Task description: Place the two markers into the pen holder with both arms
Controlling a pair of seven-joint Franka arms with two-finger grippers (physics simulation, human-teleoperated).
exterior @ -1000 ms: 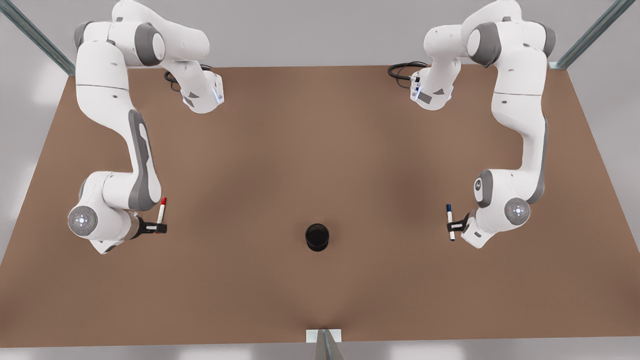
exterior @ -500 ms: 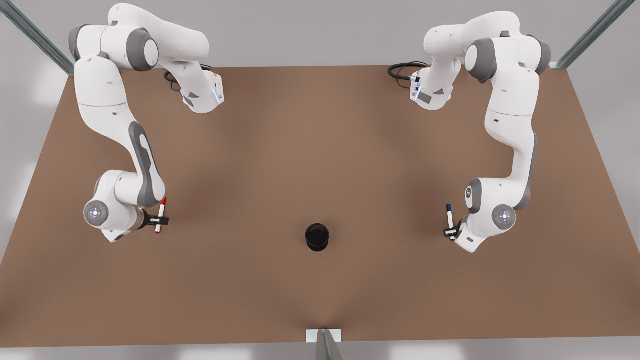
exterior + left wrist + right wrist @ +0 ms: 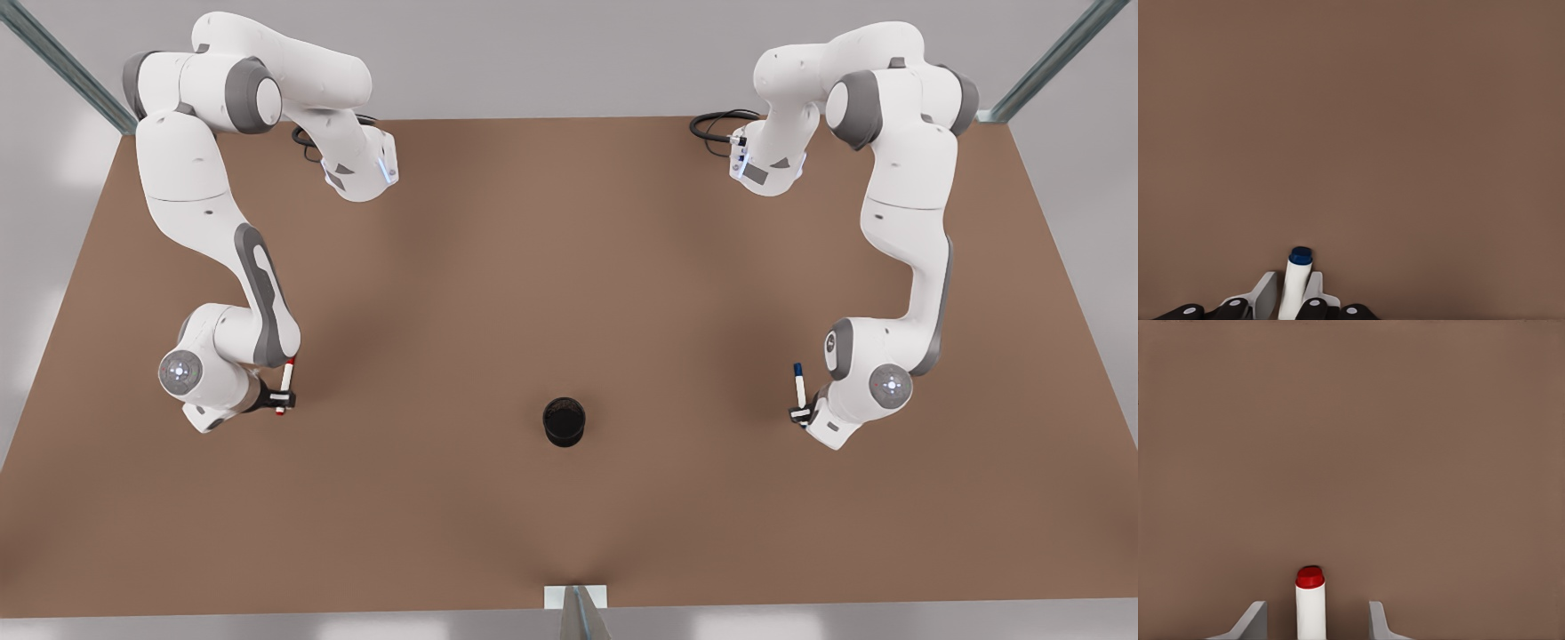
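Observation:
The red-capped marker (image 3: 285, 378) lies on the brown table at the front view's left. My right gripper (image 3: 280, 402) is down over its lower end. In the right wrist view that gripper (image 3: 1316, 608) is open, with a gap on each side of the red marker (image 3: 1310, 600). The blue-capped marker (image 3: 799, 382) lies at the front view's right, with my left gripper (image 3: 803, 413) on its lower end. In the left wrist view my left gripper (image 3: 1290, 283) is shut on the blue marker (image 3: 1297, 283). The black pen holder (image 3: 564, 420) stands upright between the two arms, apart from both.
The brown table (image 3: 569, 267) spreads wide around the holder. Both arm bases and black cables (image 3: 716, 124) sit at the far edge. A metal post (image 3: 576, 609) stands at the near edge, below the holder.
Both wrists have dropped toward the table and drawn in over the markers' lower ends. Neither marker has moved, and the pen holder stays put.

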